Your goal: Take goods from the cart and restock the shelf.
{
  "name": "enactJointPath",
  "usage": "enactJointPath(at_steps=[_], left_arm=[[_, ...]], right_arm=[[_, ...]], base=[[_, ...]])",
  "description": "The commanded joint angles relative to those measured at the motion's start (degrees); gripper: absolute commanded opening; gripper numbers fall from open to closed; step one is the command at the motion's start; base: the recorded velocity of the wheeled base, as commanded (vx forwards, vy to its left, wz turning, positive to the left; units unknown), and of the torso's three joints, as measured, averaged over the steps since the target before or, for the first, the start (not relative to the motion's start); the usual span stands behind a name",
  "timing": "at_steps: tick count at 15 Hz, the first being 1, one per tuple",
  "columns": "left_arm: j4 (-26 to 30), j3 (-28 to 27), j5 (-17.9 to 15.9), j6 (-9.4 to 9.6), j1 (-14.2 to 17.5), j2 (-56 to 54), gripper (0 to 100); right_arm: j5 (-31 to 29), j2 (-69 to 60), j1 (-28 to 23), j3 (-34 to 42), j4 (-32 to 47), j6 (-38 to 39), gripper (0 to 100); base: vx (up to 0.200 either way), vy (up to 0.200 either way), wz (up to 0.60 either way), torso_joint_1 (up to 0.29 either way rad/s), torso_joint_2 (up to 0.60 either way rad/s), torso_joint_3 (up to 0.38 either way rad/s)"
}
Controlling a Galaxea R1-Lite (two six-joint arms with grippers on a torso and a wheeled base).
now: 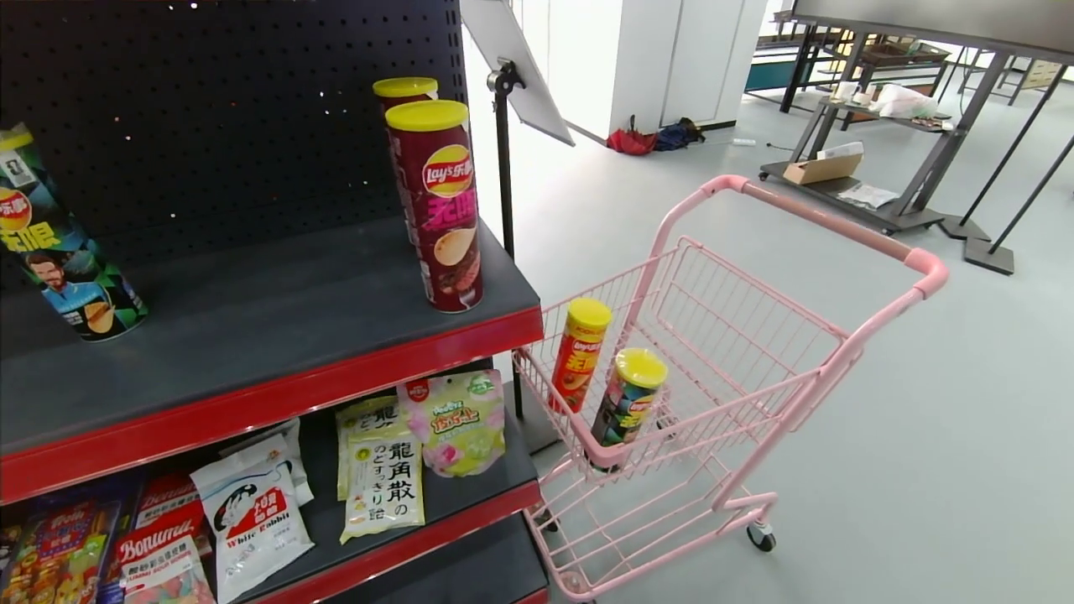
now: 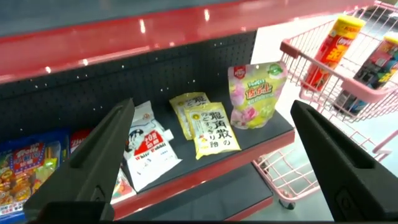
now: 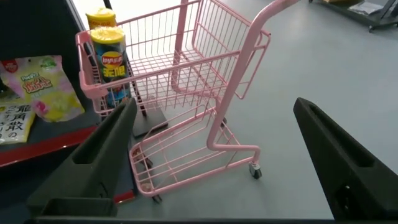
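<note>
Adjoining cart [image 1: 839, 225], shelf [image 1: 277, 310] with snack bags [image 1: 379, 474]

Grey smooth floor [image 1: 923, 436] is spreading across the whole room and taking bright light near the white wall panels [image 1: 663, 59]. A black pole [image 1: 504, 168] is standing upright and holding a tilted white board [image 1: 516, 63]. A red and blue bundle [image 1: 650, 138] is lying on the floor against the wall's base. Far right, a black metal-frame rack [image 1: 931, 159] is carrying an open cardboard box [image 1: 821, 168] and papers [image 1: 868, 195] low down, with a white bag [image 1: 904, 102] sitting higher up. More dark-framed tables are standing behind it.
</note>
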Motion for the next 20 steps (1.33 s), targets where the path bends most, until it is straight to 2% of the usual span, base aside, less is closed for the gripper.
enactJointPath(at_steps=[1,9,14,15,17,18,19,20], left_arm=[[0.0,0.0,0.0,-0.01,0.0,0.0,100],[0.0,0.0,0.0,-0.01,0.0,0.0,100],[0.0,0.0,0.0,-0.01,0.0,0.0,100],[0.0,0.0,0.0,-0.01,0.0,0.0,100],[0.0,0.0,0.0,-0.01,0.0,0.0,100],[0.0,0.0,0.0,0.08,0.0,0.0,100],[0.0,0.0,-0.1,-0.01,0.0,0.0,100],[0.0,0.0,0.0,-0.01,0.0,0.0,100]], right_arm=[[0.0,0.0,0.0,0.0,0.0,0.0,100],[0.0,0.0,0.0,0.0,0.0,-0.1,100],[0.5,1.6,-0.4,-0.3,-0.3,-0.5,100],[1.5,8.3,0.9,-9.9,-0.5,1.2,100],[4.0,36.4,2.3,-37.7,-0.5,15.9,100],[7.0,43.4,4.5,-39.9,-1.8,13.7,100],[7.2,48.7,7.9,-38.3,-7.3,10.5,100],[7.3,57.5,9.9,-33.8,-18.0,9.5,100]], base=[[0.0,0.0,0.0,-0.178,0.53,0.344],[0.0,0.0,0.0,-0.161,0.52,0.357],[0.0,0.0,0.0,-0.026,0.1,0.077],[0.0,0.0,0.0,0.0,0.0,0.0],[0.0,0.0,0.0,0.0,0.0,0.0],[0.0,0.0,0.0,0.0,0.0,0.0],[0.0,0.0,0.0,0.0,0.0,0.0],[0.0,0.0,0.0,0.0,0.0,0.0]])
